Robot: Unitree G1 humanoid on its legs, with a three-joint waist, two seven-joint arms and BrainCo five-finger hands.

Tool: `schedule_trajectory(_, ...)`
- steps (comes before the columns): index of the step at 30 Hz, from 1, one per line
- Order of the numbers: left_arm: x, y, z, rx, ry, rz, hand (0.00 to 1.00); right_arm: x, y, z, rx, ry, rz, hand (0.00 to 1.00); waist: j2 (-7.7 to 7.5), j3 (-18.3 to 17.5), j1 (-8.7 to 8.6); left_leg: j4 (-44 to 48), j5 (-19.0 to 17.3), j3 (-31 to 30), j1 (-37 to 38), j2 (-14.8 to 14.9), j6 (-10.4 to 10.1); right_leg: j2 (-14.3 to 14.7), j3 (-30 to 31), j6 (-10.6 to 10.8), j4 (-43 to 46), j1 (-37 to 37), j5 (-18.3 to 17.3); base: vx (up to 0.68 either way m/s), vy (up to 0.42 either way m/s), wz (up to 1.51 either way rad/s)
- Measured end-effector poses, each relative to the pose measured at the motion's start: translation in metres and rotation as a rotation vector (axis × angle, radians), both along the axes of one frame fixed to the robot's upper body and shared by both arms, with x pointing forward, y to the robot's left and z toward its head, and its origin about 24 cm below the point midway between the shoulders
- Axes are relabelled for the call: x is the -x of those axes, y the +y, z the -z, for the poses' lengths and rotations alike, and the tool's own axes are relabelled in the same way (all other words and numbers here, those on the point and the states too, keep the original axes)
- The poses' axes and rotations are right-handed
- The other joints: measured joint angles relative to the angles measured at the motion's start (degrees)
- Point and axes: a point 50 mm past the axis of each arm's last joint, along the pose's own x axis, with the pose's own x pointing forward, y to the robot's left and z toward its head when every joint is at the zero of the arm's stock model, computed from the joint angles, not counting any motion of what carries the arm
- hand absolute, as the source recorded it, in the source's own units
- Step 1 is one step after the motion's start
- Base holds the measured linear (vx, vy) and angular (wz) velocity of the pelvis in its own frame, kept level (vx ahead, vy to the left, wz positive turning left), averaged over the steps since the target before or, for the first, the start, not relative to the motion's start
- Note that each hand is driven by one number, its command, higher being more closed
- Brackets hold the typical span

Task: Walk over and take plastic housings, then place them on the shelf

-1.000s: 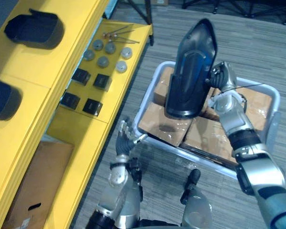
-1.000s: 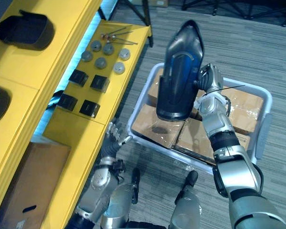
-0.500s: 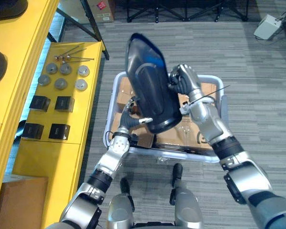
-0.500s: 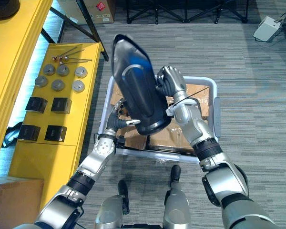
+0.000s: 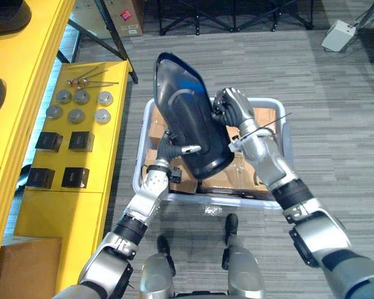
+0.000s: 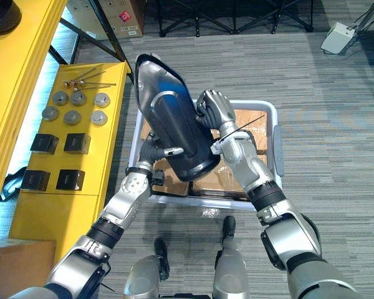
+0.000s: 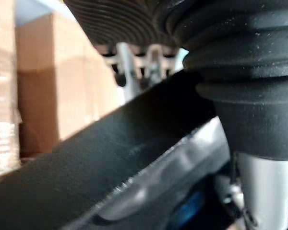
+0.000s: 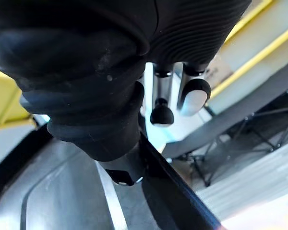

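Long glossy dark plastic housing (image 5: 190,121), tapered upward, possibly blue-tinted

Red label (image 5: 136,12) on cardboard box (image 5: 115,18) seems illegible.

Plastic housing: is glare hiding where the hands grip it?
Left eye view: a blue-white sheen lies on the upper face of the plastic housing, clear of the right hand and left hand at its edges. Left wrist view: a pale highlight streaks the housing's dark surface.
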Motion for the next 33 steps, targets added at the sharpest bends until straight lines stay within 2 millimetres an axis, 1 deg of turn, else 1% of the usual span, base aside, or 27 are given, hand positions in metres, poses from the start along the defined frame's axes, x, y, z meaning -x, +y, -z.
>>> schedule_trajectory(1,0.000,0.000,-0.002,0.026,0.000,0.003,1.00,0.000,0.000,0.000,-0.001,0.000,0.000,1.00,0.00,0.00,0.00,0.00,0.00,-0.06,-0.02,0.00,0.00,0.00,-0.03,0.00,0.00,0.01,0.00,0.00,0.000,0.00)
schedule_trajectory(3,0.001,0.000,-0.007,0.150,0.012,0.019,1.00,0.001,0.002,0.000,-0.018,0.004,-0.007,1.00,-0.01,-0.01,-0.01,0.00,0.00,-0.29,-0.13,0.00,0.00,0.01,-0.12,-0.01,-0.04,0.07,0.00,-0.01,0.009,0.04)
schedule_trajectory(6,0.000,0.002,-0.007,0.268,0.038,0.017,1.00,0.006,0.004,-0.001,-0.073,-0.016,-0.021,1.00,-0.05,-0.13,0.01,0.05,0.00,-0.63,-0.50,0.00,0.00,0.03,-0.30,-0.01,-0.13,0.07,0.00,-0.01,0.010,0.06)
schedule_trajectory(7,0.000,0.003,-0.006,0.284,0.040,0.013,1.00,0.007,0.005,0.000,-0.081,-0.021,-0.022,1.00,-0.03,-0.38,-0.01,0.06,0.01,-0.70,-0.67,0.00,0.00,0.03,-0.31,-0.01,-0.26,0.06,0.01,-0.01,0.012,0.06)
schedule_trajectory(9,0.003,0.008,0.002,0.344,0.057,-0.005,1.00,0.014,0.008,0.007,-0.116,-0.015,-0.037,1.00,-0.09,-2.17,-0.10,-0.21,0.01,-0.67,-0.86,0.00,0.00,0.11,-0.35,0.01,-1.01,0.07,0.19,0.00,0.000,0.00)
schedule_trajectory(12,0.006,0.013,0.005,0.416,0.054,-0.019,1.00,0.020,0.014,0.008,-0.176,-0.012,-0.065,1.00,-0.18,-3.81,-0.14,-0.34,0.00,-0.64,-0.61,-0.01,0.00,0.15,-0.33,0.00,-1.22,0.34,0.24,0.00,0.000,0.00)
schedule_trajectory(15,0.007,0.017,0.006,0.459,0.047,-0.037,1.00,0.026,0.020,0.008,-0.218,-0.018,-0.091,1.00,-0.23,-4.02,-0.16,-0.58,-0.01,-0.58,0.90,-0.02,-0.01,0.24,-0.33,-0.02,-2.06,2.13,0.52,0.00,0.000,0.00)
schedule_trajectory(17,0.009,0.018,0.010,0.480,0.041,-0.047,1.00,0.031,0.024,0.009,-0.258,-0.017,-0.113,1.00,-0.64,-5.02,-0.14,-0.83,-0.03,-0.58,1.24,-0.01,-0.05,0.25,-0.33,-0.03,-2.08,2.37,0.50,-0.04,0.001,-0.01)
schedule_trajectory(20,0.014,0.015,0.017,0.529,0.064,-0.044,1.00,0.036,0.024,0.015,-0.301,0.008,-0.124,1.00,-1.43,-5.85,-0.03,-1.40,0.15,-0.58,2.28,-0.01,-0.29,0.26,-0.42,-0.05,-2.10,3.16,0.48,-0.04,0.002,-0.01)
schedule_trajectory(22,0.016,0.012,0.021,0.565,0.080,-0.042,1.00,0.039,0.024,0.017,-0.333,0.013,-0.126,1.00,-1.55,-5.94,-0.04,-1.94,0.17,-0.50,3.36,-0.01,-0.32,0.27,-0.47,-0.10,-2.13,4.00,0.40,-0.01,0.004,-0.02)
schedule_trajectory(23,0.019,0.011,0.024,0.600,0.080,-0.037,1.00,0.043,0.026,0.018,-0.354,0.007,-0.133,1.00,-1.84,-6.54,-0.05,-2.67,0.27,-0.27,3.96,-0.04,-0.50,0.29,-0.46,-0.16,-2.17,4.10,0.32,-0.02,0.008,-0.07)
schedule_trajectory(26,0.023,0.010,0.031,0.622,0.093,-0.043,1.00,0.049,0.026,0.023,-0.372,0.017,-0.137,1.00,-2.32,-8.59,-0.02,-3.89,0.63,0.11,4.76,0.12,-0.81,0.54,-0.47,-0.39,-2.37,4.15,0.12,0.00,-0.004,-0.06)
schedule_trajectory(27,0.024,0.010,0.032,0.624,0.093,-0.045,1.00,0.050,0.027,0.024,-0.373,0.019,-0.138,0.00,-2.40,-8.78,0.00,-4.38,0.80,0.34,5.27,0.11,-0.83,0.57,-0.38,-0.41,-2.40,4.31,0.10,0.02,0.000,-0.06)
schedule_trajectory(29,0.025,0.010,0.033,0.629,0.091,-0.052,1.00,0.052,0.028,0.024,-0.382,0.018,-0.149,0.00,-2.67,-9.48,-0.10,-4.95,1.09,0.54,6.02,0.11,-0.92,0.61,-0.35,-0.44,-2.19,4.68,0.09,0.01,0.002,-0.03)
schedule_trajectory(31,0.025,0.008,0.032,0.628,0.087,-0.053,1.00,0.055,0.029,0.024,-0.414,0.019,-0.152,0.00,-2.68,-9.48,-0.08,-5.48,1.29,0.48,6.98,0.06,-0.90,0.61,-0.49,-0.44,-2.21,5.42,0.09,0.00,0.007,0.02)
schedule_trajectory(33,0.026,0.006,0.031,0.617,0.082,-0.070,1.00,0.056,0.031,0.024,-0.468,0.021,-0.148,0.00,-3.07,-9.75,0.12,-5.54,1.30,0.41,7.69,0.02,-0.89,0.56,-0.61,-0.41,-2.63,6.19,0.07,0.00,0.000,0.00)
